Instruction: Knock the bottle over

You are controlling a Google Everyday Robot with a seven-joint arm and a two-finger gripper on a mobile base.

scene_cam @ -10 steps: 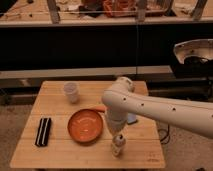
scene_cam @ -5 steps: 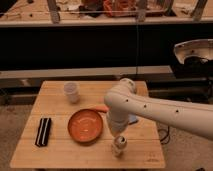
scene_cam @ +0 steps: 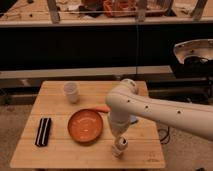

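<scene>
Bottle: there is a small whitish-beige thing right of centre, at the arm's end; I cannot tell for sure whether it is a bottle or part of the arm itself, nor whether any bottle is upright

Gripper: the gripper [scene_cam: 120, 141] points straight down at the end of the arm, above the table; I cannot tell whether there is a bottle under it or whether it touches one

Table: a rectangular light wooden table [scene_cam: 65, 155] of pale planks with visible grain; the gripper hangs over its near part

Black item: a flat black oblong object with lengthwise ridges [scene_cam: 43, 132] lies on the near left part of the table, long side running near to far

Plate: a round orange plate [scene_cam: 85, 125] with a smooth, slightly glossy surface and a raised rim sits near the middle of the table, just left of the arm

Orange piece: a slim orange object [scene_cam: 101, 108] lies just beyond the plate's far right rim; the arm hides part of it

Arm: the thick white robot arm [scene_cam: 150, 107], smooth and rounded with small dark dots along its shell, enters from the right and bends down over the table

Cup: a translucent white plastic cup [scene_cam: 71, 92] stands upright on the far left part of the table
</scene>
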